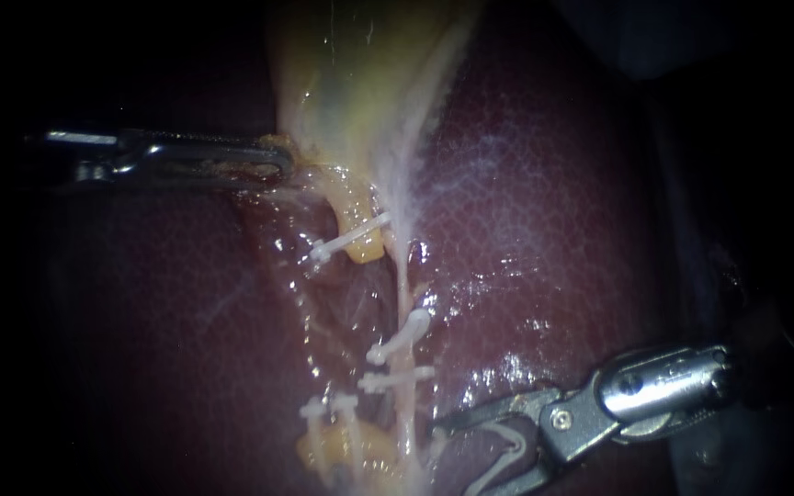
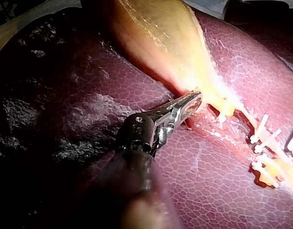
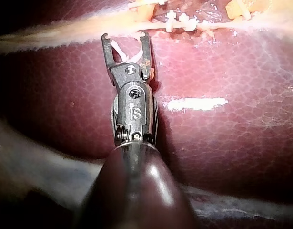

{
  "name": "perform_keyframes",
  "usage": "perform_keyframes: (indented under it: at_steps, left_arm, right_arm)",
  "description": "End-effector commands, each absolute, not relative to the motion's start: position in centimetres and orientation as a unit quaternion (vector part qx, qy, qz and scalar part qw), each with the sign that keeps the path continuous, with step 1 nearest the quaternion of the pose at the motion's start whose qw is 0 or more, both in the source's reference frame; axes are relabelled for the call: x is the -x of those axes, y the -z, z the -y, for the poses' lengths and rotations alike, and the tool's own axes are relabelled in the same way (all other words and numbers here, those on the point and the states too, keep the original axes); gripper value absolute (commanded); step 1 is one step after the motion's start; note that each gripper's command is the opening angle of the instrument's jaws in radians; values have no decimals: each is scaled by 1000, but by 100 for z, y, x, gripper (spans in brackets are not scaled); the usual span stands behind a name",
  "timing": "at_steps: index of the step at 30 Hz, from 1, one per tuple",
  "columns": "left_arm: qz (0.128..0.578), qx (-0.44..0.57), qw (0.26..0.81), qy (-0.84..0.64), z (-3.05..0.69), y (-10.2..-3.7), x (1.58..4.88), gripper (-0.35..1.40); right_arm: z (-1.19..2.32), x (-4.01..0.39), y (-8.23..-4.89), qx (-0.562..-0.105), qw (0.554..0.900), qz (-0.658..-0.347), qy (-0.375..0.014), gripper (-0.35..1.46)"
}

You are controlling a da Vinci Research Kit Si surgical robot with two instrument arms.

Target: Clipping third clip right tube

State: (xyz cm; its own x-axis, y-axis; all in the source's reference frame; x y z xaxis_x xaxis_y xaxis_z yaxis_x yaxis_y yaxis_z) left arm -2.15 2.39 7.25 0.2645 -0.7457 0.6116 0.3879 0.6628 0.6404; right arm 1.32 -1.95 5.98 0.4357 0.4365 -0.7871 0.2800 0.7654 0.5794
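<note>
Left instrument (image 1: 279,165) clenched on gallbladder (image 1: 360,83) neck. Right tube (image 1: 402,285) runs top to bottom, two set clips (image 1: 401,336) across it. Right instrument (image 1: 459,457), the nearer, grips loaded clip (image 1: 507,443) spread wide, just right of tube's lower stretch, not yet around it; tube lies leftward, crosswise to jaws

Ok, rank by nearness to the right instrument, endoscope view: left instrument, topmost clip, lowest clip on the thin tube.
1. Lowest clip on the thin tube, just left of the right instrument.
2. Topmost clip, higher, centre.
3. Left instrument, far upper left.
</note>
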Motion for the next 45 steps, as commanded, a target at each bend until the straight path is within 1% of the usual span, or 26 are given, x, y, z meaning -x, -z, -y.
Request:
perform_keyframes:
  at_steps: [1, 5, 16, 25, 30, 38, 41, 45]
  left_arm:
    - [483, -185, 773, 367, -239, -725, 215, -35]
    - [483, -187, 772, 367, -242, -721, 210, -35]
    - [481, -177, 768, 385, -277, -687, 160, -35]
    - [480, -174, 768, 387, -275, -688, 160, -35]
    - [480, -174, 768, 387, -274, -688, 159, -35]
    - [480, -173, 768, 387, -273, -689, 161, -35]
    - [480, -173, 768, 387, -273, -689, 162, -35]
    - [479, -173, 768, 388, -273, -689, 163, -35]
  right_arm:
    - [195, -131, -598, -339, 777, -529, -51, 50]
    - [195, -131, -597, -339, 777, -529, -51, 50]
    - [195, -131, -598, -339, 777, -529, -50, 50]
    - [192, -132, -597, -339, 776, -529, -51, 50]
    - [176, -130, -592, -338, 777, -529, -54, 50]
    - [135, -123, -583, -336, 775, -528, -92, 50]
    - [120, -123, -582, -332, 773, -531, -107, 50]
    - [102, -125, -584, -332, 773, -527, -126, 49]
